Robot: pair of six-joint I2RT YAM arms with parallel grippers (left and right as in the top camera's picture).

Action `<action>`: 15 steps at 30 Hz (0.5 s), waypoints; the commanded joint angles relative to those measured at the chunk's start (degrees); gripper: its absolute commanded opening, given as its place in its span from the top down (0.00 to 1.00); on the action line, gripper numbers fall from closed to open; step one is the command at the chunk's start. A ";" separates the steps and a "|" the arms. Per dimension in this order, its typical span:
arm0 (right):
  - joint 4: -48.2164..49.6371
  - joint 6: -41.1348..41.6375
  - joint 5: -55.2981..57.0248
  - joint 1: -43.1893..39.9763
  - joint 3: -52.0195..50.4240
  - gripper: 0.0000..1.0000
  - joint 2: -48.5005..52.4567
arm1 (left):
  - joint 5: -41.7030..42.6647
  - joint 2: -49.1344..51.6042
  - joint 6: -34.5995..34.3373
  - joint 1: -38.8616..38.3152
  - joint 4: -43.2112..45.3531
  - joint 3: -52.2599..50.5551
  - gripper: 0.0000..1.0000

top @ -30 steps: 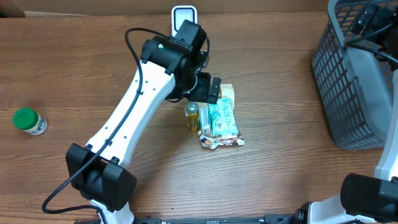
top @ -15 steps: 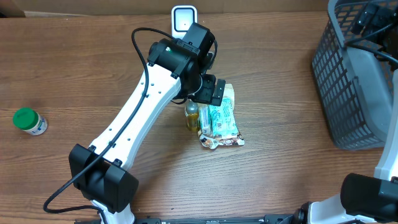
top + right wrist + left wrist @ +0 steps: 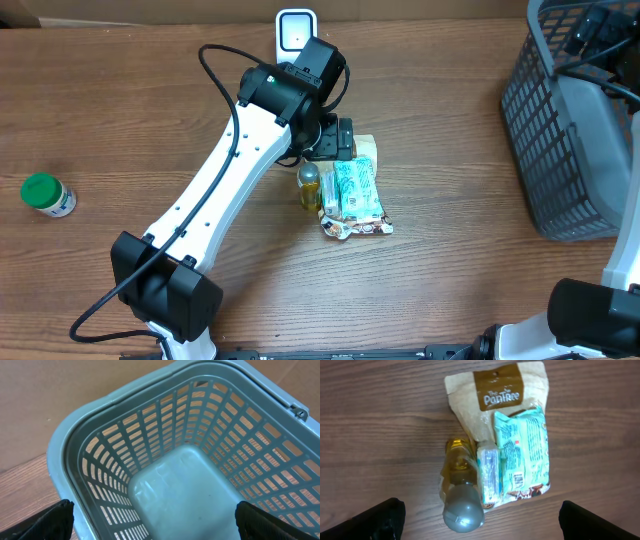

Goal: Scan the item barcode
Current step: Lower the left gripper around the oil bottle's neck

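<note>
The teal packet [image 3: 522,452] lies on a brown pouch [image 3: 495,400] with a small bottle [image 3: 460,485] against them. The pile sits near the middle of the table, just before the scanner [image 3: 294,28]. The packet looks light, soft, crinkly and probably slippery, so a pinch across its narrow width seems best. The left gripper [image 3: 338,142] hovers above it, jaws apart and empty. The right gripper [image 3: 155,522], also apart, hangs over the basket [image 3: 115,465].

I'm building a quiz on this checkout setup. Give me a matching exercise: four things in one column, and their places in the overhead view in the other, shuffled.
Things:
1. jar
2. basket
3. scanner
4. bottle

Places:
A. far edge, centre
B. far left, alone
C. right side
D. beside the snack packets

Pairs: 1-B, 2-C, 3-A, 4-D.
</note>
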 commanded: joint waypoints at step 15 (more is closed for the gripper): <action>0.22 0.24 0.57 -0.02 1.03 0.00 -0.55 | -3.87 0.24 -12.48 -2.36 2.08 -9.38 0.03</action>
